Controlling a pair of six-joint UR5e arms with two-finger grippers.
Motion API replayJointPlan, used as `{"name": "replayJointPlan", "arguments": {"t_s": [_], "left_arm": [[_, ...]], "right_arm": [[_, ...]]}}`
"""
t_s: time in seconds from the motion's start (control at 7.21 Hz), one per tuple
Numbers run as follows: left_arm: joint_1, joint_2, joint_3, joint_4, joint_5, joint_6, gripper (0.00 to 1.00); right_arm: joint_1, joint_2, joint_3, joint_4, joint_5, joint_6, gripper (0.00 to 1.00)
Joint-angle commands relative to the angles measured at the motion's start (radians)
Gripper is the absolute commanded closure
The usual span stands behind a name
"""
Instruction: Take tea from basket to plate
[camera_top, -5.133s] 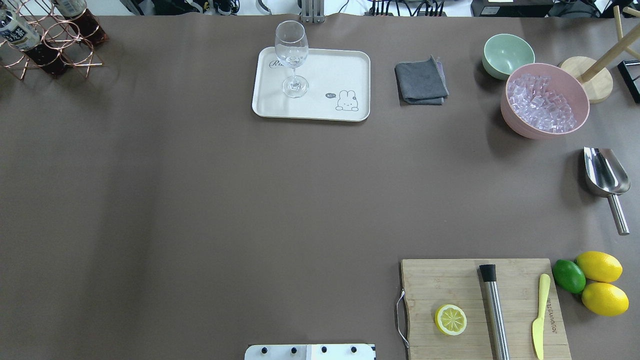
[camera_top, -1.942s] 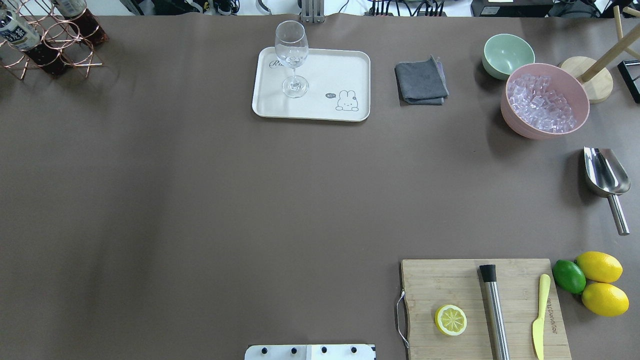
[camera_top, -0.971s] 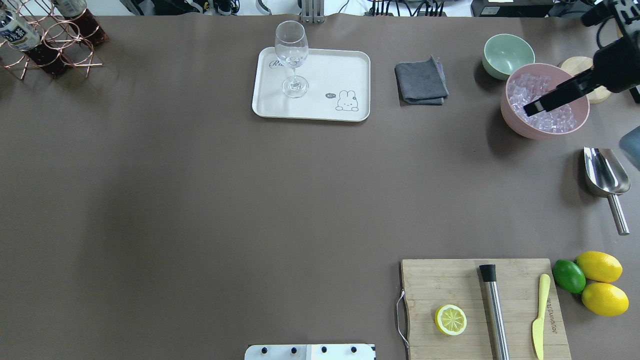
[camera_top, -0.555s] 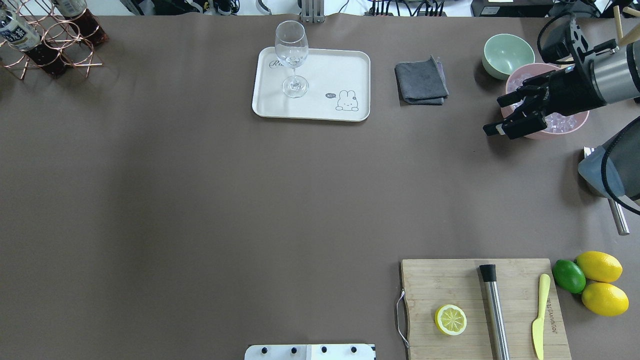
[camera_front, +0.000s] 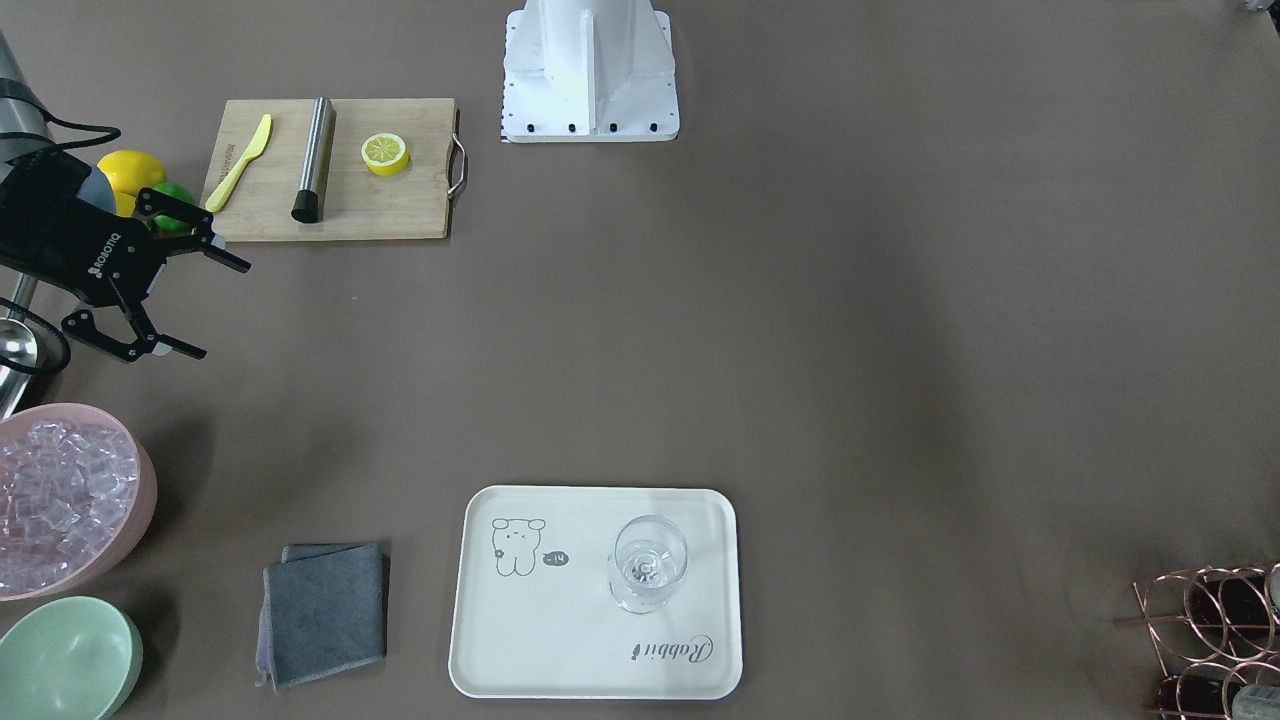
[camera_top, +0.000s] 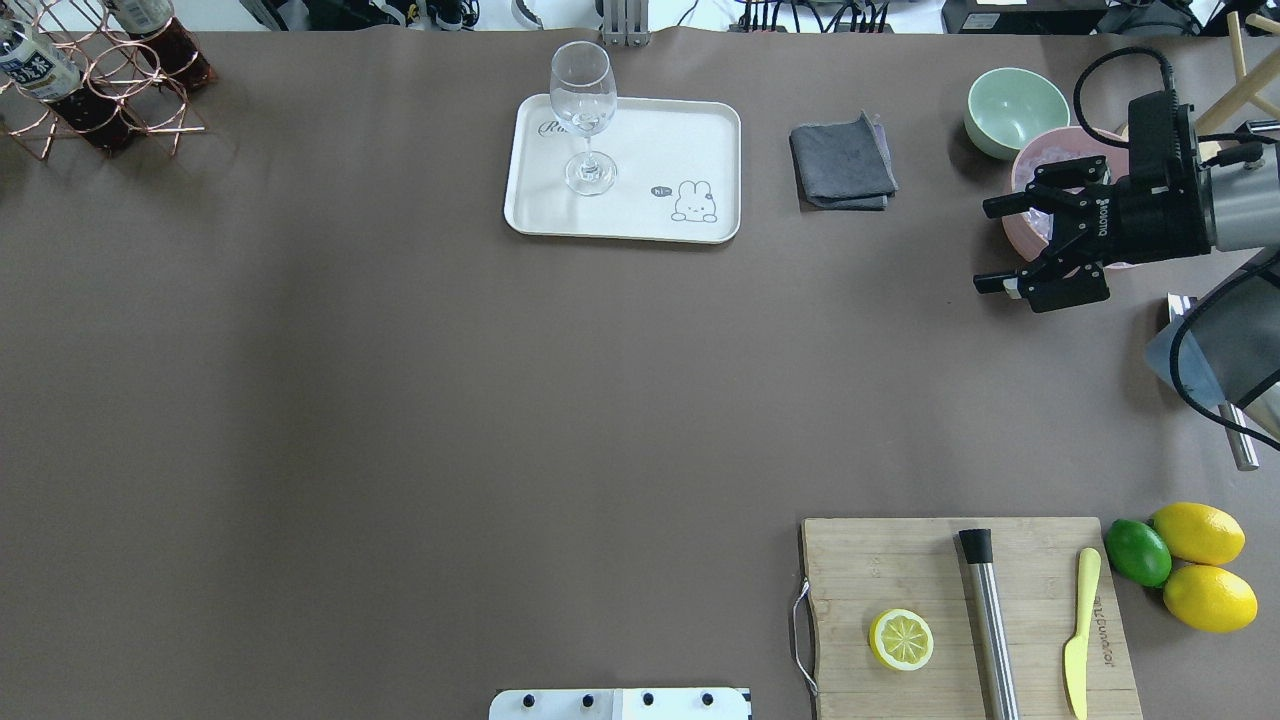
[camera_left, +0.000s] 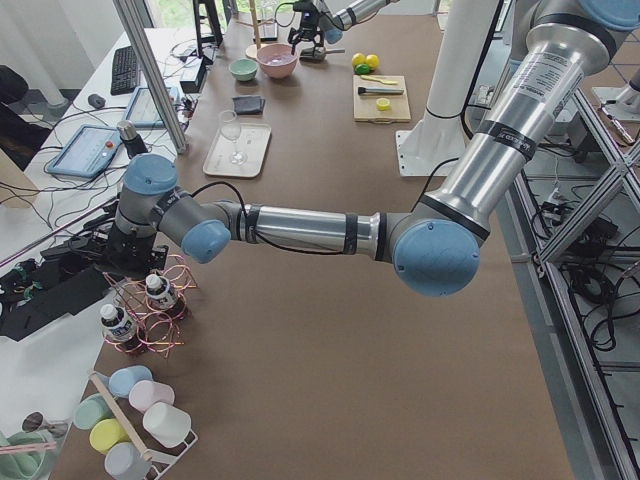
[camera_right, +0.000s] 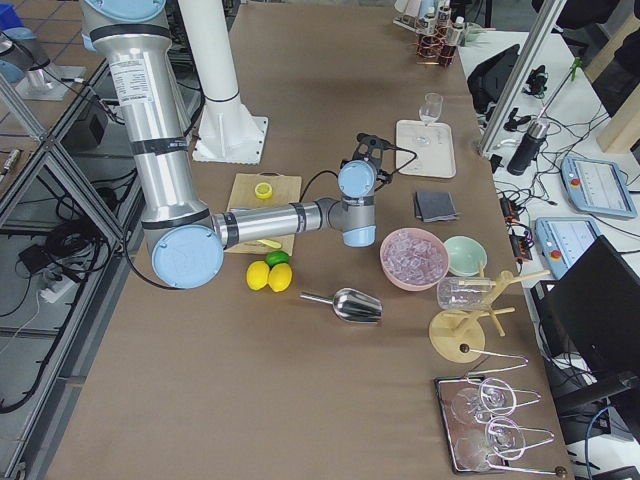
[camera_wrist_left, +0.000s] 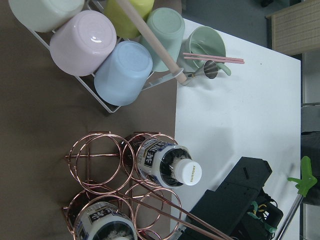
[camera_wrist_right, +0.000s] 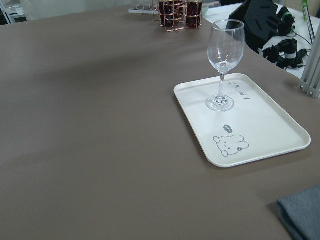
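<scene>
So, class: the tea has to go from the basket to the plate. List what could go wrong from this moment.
1. The tea sits inside a ring of the wire basket, with copper rods crossing close by; a tilted pull may snag and drag the basket.
2. A wine glass stands on the plate; the arriving bottle may knock it over.

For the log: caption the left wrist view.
A white-capped tea bottle stands in the copper basket, cups racked nearby.
</scene>
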Motion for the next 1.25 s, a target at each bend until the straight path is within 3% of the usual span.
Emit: {"name": "replayJointPlan", "arguments": {"t_s": [0.0, 0.28, 0.42, 0.55, 0.69, 1.11], "left_arm": [[0.032, -0.085, 0.106, -0.059, 0.036, -0.049, 0.02], [0.058, -0.089, 0.119, -0.088, 0.065, -0.059, 0.03], [0.058, -0.091, 0.119, -0.09, 0.068, -0.063, 0.2], [0.056, -0.089, 0.118, -0.089, 0.065, -0.063, 0.69], [0.05, -0.085, 0.113, -0.088, 0.062, -0.062, 1.0], [0.023, -0.047, 0.019, -0.075, 0.057, -0.06, 1.0]], "right_arm": [[-0.124, 0.026, -0.032, 0.195, -0.166, 0.007, 0.0], [-0.16, 0.117, -0.027, 0.197, -0.194, -0.005, 0.0], [-0.16, 0.14, -0.027, 0.198, -0.205, -0.002, 0.0], [-0.168, 0.145, -0.026, 0.197, -0.196, -0.006, 0.0], [-0.168, 0.155, -0.024, 0.197, -0.199, -0.01, 0.0], [-0.163, 0.145, -0.026, 0.2, -0.198, -0.028, 0.0]]}}
